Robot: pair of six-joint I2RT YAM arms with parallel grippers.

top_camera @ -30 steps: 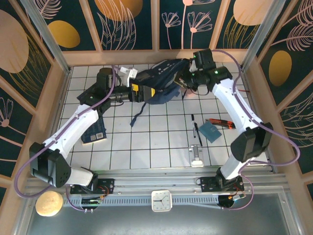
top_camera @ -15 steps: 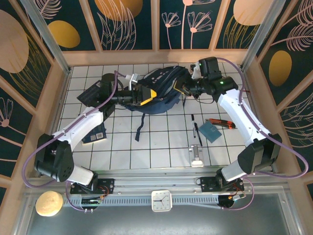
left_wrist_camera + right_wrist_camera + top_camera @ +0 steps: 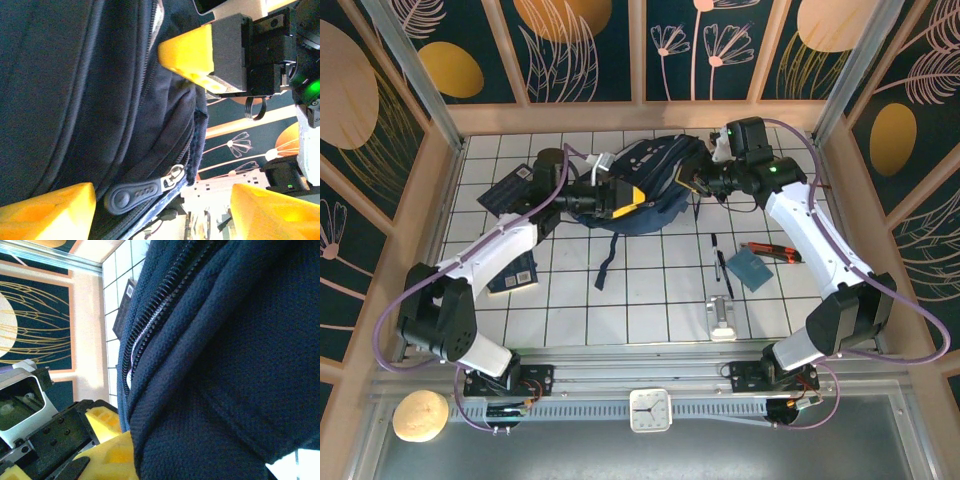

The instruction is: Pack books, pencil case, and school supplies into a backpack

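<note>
Packing is barely getting under way. The large navy-blue fabric backpack [image 3: 655, 172] is lying at the far middle of the white tiled table [image 3: 620, 300], and the zip is looking at least partly shut. The right gripper [image 3: 693, 182] is pinching the backpack's right-hand edge, its jaws closed on the fabric beside the line of zipper teeth [image 3: 150, 325]. The left gripper [image 3: 162, 200] is reaching in from the opposite side with its yellow fingers [image 3: 50, 207] standing apart. One finger is resting against the fabric, and the dark rubbery zipper pull [image 3: 132, 194] is hanging between them, ungripped (so opening the bag seems to be the step in hand, though I cannot tell how far the main compartment is unzipped).

The things to be packed are lying out on the tiles, well apart from the bag. On the left, a thin black-covered book with pale print [image 3: 503, 192] is sitting beside the left arm, and a second dark flat book with a pale label [image 3: 517, 272] is lying nearer, partly under that arm. On the right, the small square teal-blue notebook [image 3: 752, 268] is lying just beside the slim orange-and-black pen-like tool [image 3: 768, 250], with the slim black pen [image 3: 722, 270] to their left and a small silver metal piece [image 3: 722, 318] nearer the arms.

By my judgement, every item is waiting to go in, and getting the zip open is coming first
</note>
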